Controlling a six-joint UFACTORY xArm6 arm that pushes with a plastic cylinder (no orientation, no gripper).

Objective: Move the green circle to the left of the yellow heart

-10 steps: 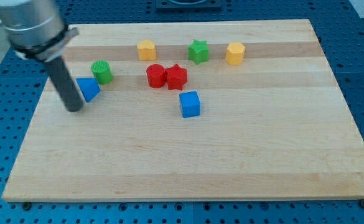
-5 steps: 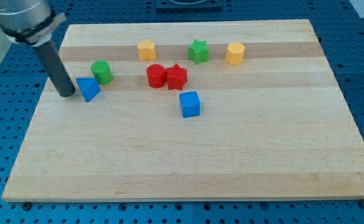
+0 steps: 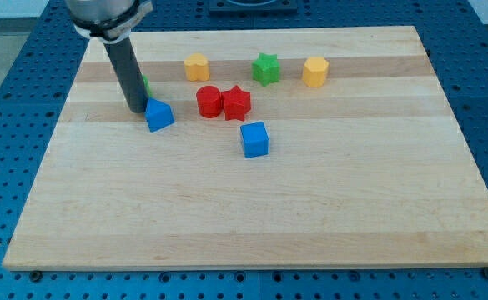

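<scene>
Eight blocks sit on the wooden bench [image 3: 310,208] in the single camera view, though one is nearly hidden. My tip [image 3: 136,109] is down on the wood at the view's upper left, with the rod rising toward the view's top. The rod carries no fingers, so there is nothing to be apart or together. The green circle [image 3: 146,83] shows only as a thin green sliver at the rod's right edge, behind it; whether the rod touches it I cannot tell. The blue triangle [image 3: 159,115] lies just to the right of my tip, touching or almost touching it. The yellow heart [image 3: 196,67] stands toward the view's top, right of the green circle and a little higher, clearly apart from it. The red circle [image 3: 208,102] and the red star [image 3: 237,102] sit side by side, touching, near the middle. The blue cube [image 3: 254,139] lies just below them. The green star [image 3: 266,68] and the yellow hexagon [image 3: 314,72] stand along the top, to the right of the heart
</scene>
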